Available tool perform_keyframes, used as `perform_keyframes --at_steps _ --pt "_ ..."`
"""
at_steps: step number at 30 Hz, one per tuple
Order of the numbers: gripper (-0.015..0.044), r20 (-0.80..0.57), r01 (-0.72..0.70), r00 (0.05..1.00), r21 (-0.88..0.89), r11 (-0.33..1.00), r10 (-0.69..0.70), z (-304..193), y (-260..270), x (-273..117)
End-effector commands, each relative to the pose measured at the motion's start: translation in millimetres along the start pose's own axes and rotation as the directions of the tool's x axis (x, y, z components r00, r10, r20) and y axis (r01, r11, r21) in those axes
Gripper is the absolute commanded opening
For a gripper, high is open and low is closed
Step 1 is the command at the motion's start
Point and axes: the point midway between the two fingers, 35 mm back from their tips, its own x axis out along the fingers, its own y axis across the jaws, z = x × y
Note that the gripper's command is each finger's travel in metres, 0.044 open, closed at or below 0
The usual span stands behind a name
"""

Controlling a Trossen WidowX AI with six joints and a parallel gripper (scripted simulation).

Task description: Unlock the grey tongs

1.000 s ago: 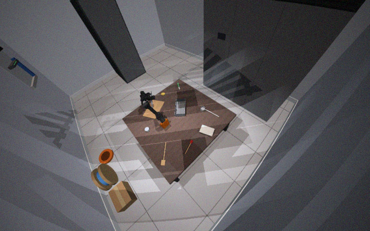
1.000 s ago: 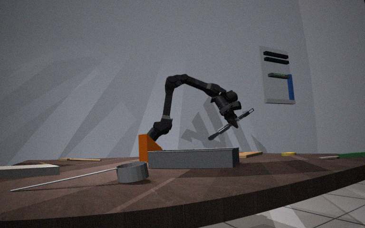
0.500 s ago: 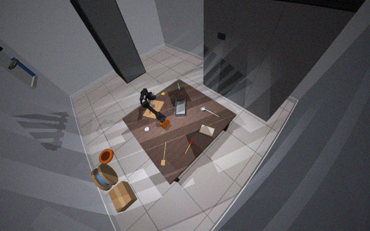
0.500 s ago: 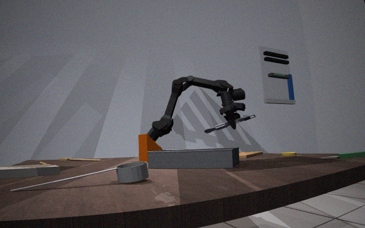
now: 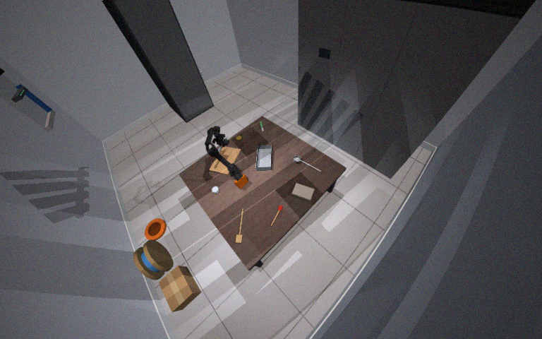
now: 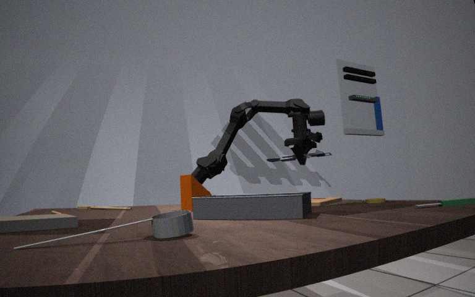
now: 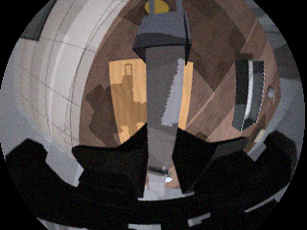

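Observation:
The grey tongs (image 6: 278,159) (image 7: 165,86) are held in the air, almost level, tilted slightly. Their rounded tip end is toward the arm's base and their hinge end points away from it. The two arms look close together in the wrist view. My gripper (image 6: 302,159) (image 7: 157,125) points down and is shut on the tongs near their middle. The wooden board (image 5: 236,153) (image 6: 327,200) (image 7: 115,72) lies below the gripper, partly hidden by the tongs in the wrist view. The roasting tin (image 5: 263,168) (image 6: 248,208) (image 7: 241,91) stands beside the board with nothing across it.
A yellow disc (image 5: 238,138) (image 6: 375,200) (image 7: 157,7) lies near the board. A green-handled tool (image 5: 261,125) (image 6: 457,202) is near a table corner. A long-handled pan (image 5: 297,159) (image 6: 172,224) stands beyond the tin. A white round item (image 5: 215,189) is near the orange arm base (image 5: 241,181).

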Motion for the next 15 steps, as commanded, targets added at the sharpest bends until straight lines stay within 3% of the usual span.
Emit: perform_keyframes --at_steps 1,15 --pt "-0.0150 -0.014 -0.012 1.000 0.007 1.000 0.012 -0.1 1.1 -0.8" --pt "-0.0150 -0.015 -0.010 1.000 0.007 1.000 0.010 2.7 0.9 12.4"
